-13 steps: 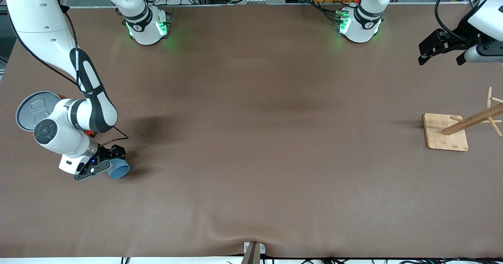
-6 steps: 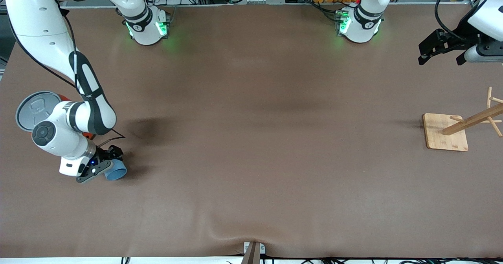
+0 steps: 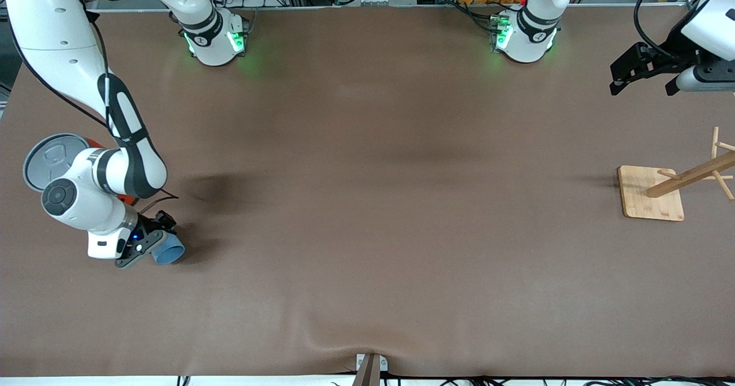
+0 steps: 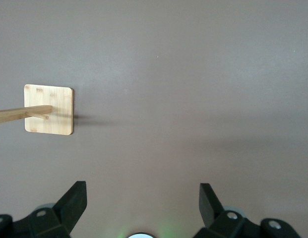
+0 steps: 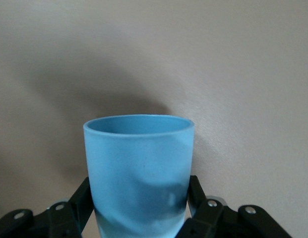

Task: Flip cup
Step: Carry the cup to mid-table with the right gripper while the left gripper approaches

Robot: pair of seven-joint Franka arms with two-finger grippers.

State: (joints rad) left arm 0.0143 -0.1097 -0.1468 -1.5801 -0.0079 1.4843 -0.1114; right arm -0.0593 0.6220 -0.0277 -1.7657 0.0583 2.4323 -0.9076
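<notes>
Toward the right arm's end of the table, I have the right gripper (image 3: 150, 247) clamped on the cup (image 3: 168, 250), fingers (image 5: 197, 198) pressing its sides. I see the cup tilted, mouth pointing along the table (image 3: 367, 231), nearer the front camera than the orange can (image 3: 49, 159). My left gripper (image 3: 643, 73) waits, jaws spread, over bare table near the wooden rack (image 3: 672, 188).

— Where's the cup (image 3: 170, 252) sitting?

— Between the right gripper's (image 3: 150, 242) fingers, low over the table (image 3: 367, 202) at the right arm's end. The can (image 3: 49, 160) stands close by that gripper, farther from the front camera.

— And the left gripper (image 3: 642, 71)?

— Waiting up over its own end; the wooden rack (image 3: 677, 186) stands below it, nearer the front camera.
</notes>
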